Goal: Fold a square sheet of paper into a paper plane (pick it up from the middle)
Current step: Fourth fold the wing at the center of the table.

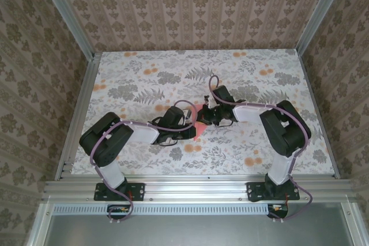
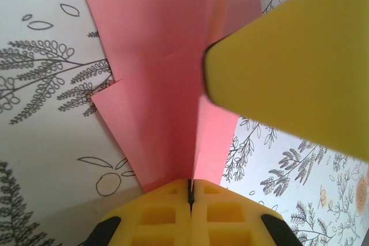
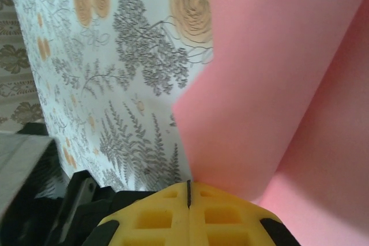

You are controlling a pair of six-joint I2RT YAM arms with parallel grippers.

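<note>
Yellow pads (image 2: 164, 214) of the left pincer (image 2: 189, 191) sit at the bottom of our left wrist view, pressed together with no gap. The square sheet of paper (image 2: 161, 44) runs straight out of the seam between them, so we read this pincer as clamped on the salmon-pink sheet. The paper is creased into overlapping layers, with one flap standing up along the centre line and the rest lying on the flowered table (image 2: 40, 142). A yellow finger (image 2: 288, 67) of the other arm reaches in from the upper right, its tip at that raised flap. From the right wrist, we see the right pincer (image 3: 188, 191) closed tight as well. The pink sheet (image 3: 277, 84) meets its pads at the seam and rises as a curved wall on the right, which we take as a pinch on the paper. Further out, from above, both arms bend inward and their pincers meet near the middle of the table (image 1: 144, 73), with the pink paper (image 1: 201, 126) between them. Patterned walls (image 1: 190, 4) enclose the table.
</note>
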